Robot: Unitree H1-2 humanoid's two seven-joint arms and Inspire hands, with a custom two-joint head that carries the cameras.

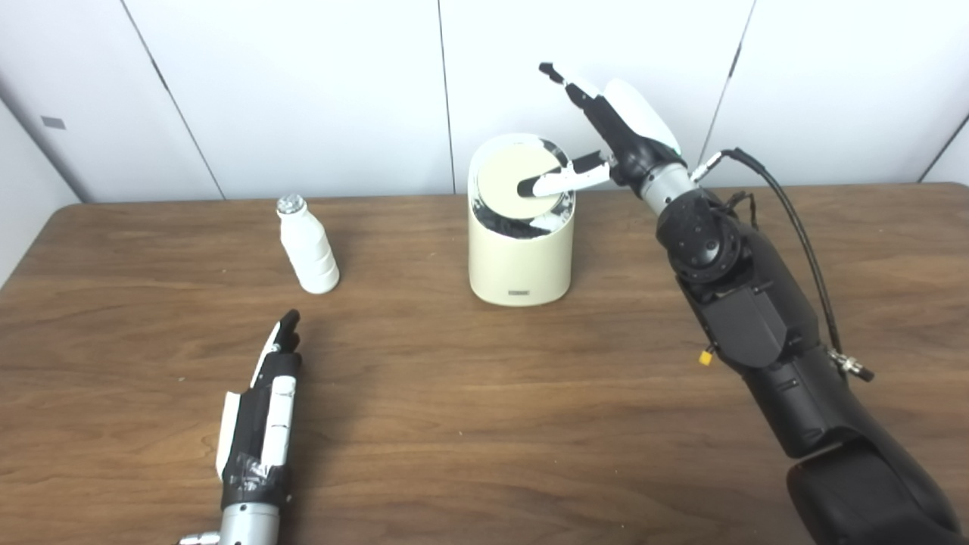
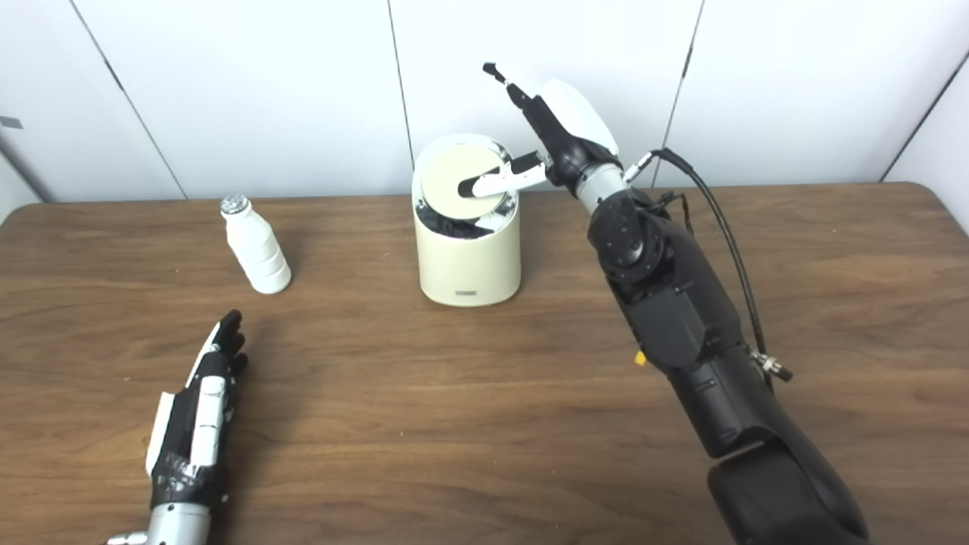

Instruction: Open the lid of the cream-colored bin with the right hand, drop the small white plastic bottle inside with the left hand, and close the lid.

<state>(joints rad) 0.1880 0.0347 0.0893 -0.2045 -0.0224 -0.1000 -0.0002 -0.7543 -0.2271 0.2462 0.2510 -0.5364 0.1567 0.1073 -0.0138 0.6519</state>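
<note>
The right hand stood over the cream-colored bin, spread, holding nothing. Its thumb lay on the round lid, while the other fingers pointed up and away from it. The lid was level, with dark reflections on the shiny rim around it, so the bin seemed shut.

I judged the main risk to be here: only one digit pressed on the lid, so it could slip off and let the lid swing back once it opened. A push too far to one side could also move or tip the bin, which stood free and looked light.

The small white plastic bottle stood upright to the left of the bin, well apart from it. The left hand was held on its side and empty in front of the bottle, fingers straight and close together, not touching it. The bottle looked narrow and tall, so a careless reach might knock it over.

The surface was brown wood with visible grain, and it carried only the bin and the bottle. Behind it stood plain white wall panels with thin dark seams.
</note>
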